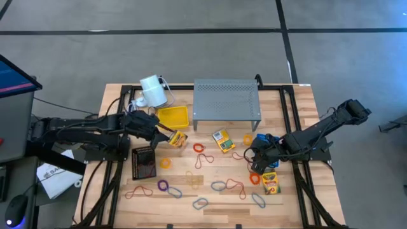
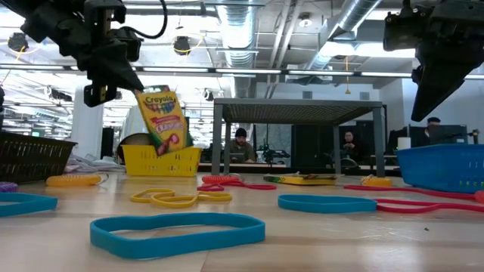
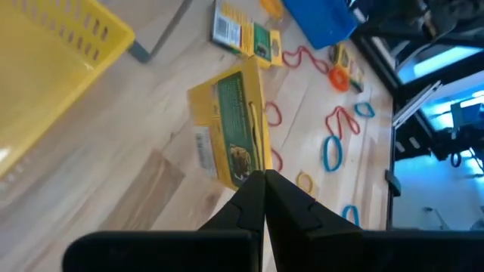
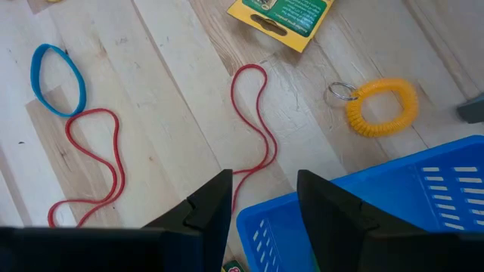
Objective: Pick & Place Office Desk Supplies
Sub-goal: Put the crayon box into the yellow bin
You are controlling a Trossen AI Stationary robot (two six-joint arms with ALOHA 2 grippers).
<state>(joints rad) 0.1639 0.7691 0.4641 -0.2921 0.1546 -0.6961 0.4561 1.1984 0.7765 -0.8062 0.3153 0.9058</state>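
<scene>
Left gripper (image 2: pixel 121 75) pinched shut on crayon box (image 2: pixel 163 119) top edge, box hanging tilted left of centre in front of yellow basket (image 2: pixel 162 160), right gripper (image 4: pixel 261 200) half open, empty, above blue basket (image 4: pixel 393 204) rim.

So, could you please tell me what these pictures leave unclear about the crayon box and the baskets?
- Crayon box in the left gripper: gripped edge hidden by the fingers, left wrist view.
- Blue basket: contents cut off by the picture's edge, right wrist view.
- Yellow basket: inside hidden by its wall, low view.
- Right gripper: open, empty.

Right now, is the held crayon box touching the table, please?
Apart: the low view shows the crayon box hanging from the left gripper, clear of the table.
</scene>
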